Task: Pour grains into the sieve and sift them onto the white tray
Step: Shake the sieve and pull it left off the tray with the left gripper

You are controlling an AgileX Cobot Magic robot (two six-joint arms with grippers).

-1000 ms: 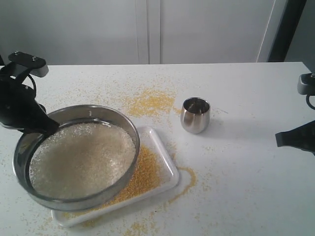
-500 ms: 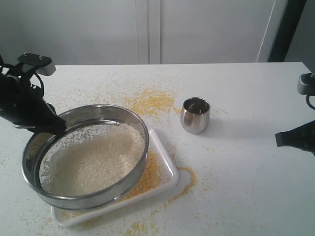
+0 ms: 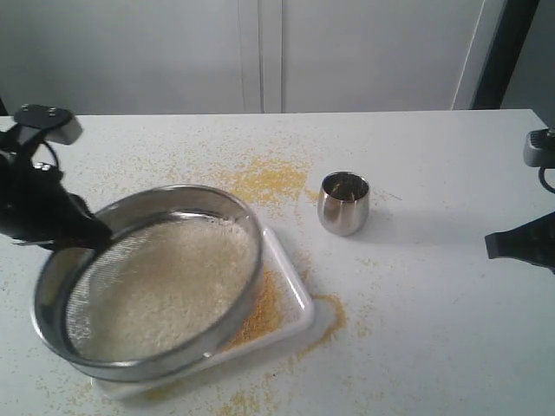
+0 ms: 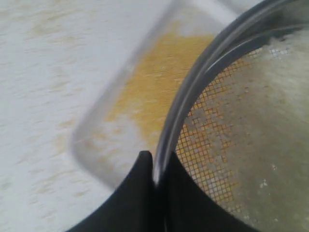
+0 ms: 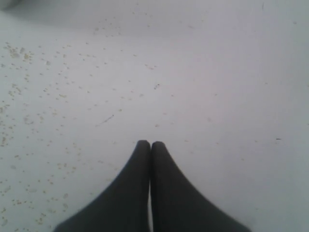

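I note my left hand clamped on the sieve rim, holding it above the white tray at near left, pale grains inside; right hand closed, empty.

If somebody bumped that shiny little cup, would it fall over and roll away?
Probably quite easily. The cup has a rounded belly that narrows toward its base, so a nudge might tip it. Once on its side, it would likely roll. Its polished steel also looks slippery to grip.
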